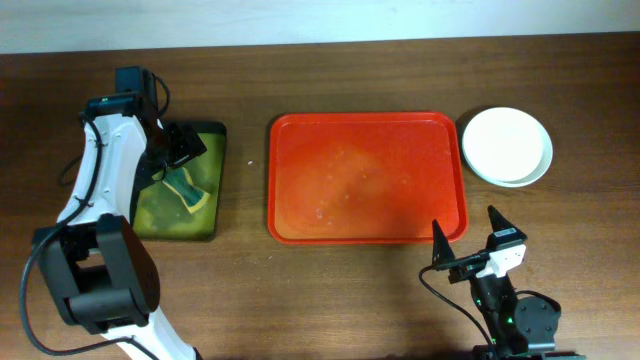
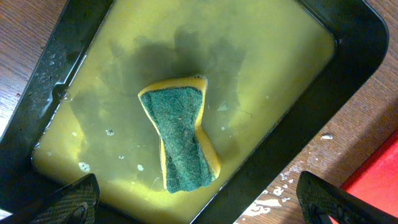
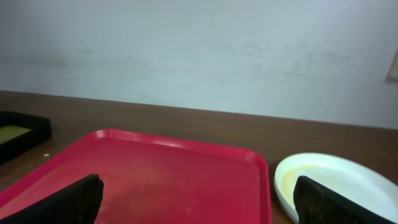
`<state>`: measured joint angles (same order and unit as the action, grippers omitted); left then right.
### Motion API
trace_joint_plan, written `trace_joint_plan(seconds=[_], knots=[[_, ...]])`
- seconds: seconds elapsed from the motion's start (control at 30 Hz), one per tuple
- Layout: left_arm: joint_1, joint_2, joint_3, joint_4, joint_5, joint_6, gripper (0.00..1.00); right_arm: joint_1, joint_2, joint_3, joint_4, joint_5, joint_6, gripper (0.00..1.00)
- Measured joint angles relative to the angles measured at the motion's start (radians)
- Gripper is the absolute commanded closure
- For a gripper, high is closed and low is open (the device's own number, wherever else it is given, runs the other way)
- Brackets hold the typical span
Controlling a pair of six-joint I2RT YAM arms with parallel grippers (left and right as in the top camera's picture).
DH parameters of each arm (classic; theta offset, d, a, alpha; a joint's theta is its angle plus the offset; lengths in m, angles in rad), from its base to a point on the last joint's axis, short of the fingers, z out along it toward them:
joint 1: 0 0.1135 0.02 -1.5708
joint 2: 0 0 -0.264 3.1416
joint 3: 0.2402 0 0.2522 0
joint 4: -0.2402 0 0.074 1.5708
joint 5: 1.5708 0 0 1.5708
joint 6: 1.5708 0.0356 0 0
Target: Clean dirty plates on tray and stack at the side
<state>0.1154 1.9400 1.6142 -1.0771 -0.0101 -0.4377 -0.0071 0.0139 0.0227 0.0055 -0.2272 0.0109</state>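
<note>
The red tray lies mid-table with only faint wet smears on it and no plate. The plates sit stacked on the wood just right of the tray, a creamy white one on top. In the right wrist view the plates show a yellowish smear inside. My right gripper stands open near the tray's front right corner, with nothing between its fingers. My left gripper hangs open above the sponge, not touching it.
A black tray of yellow-green liquid holds the green and yellow sponge, left of the red tray. White splashes mark the wood between the two trays. The left arm's body and cables run along the table's left side.
</note>
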Motion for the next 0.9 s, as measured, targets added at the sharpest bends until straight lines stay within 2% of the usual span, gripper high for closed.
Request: trace_joint_plan(seconds=[0.2,0.3,0.9], knots=[[0.0,0.0,0.0,0.0,0.0,0.0,0.01,0.039,0.0,-0.008,0.0,0.113,0.017,0.01],[0.0,0.0,0.0,0.0,0.0,0.0,0.01,0.043,-0.001,-0.008,-0.071,0.145,0.017,0.02],[0.0,0.0,0.0,0.0,0.0,0.0,0.01,0.043,-0.002,-0.009,-0.079,0.159,-0.021,0.01]])
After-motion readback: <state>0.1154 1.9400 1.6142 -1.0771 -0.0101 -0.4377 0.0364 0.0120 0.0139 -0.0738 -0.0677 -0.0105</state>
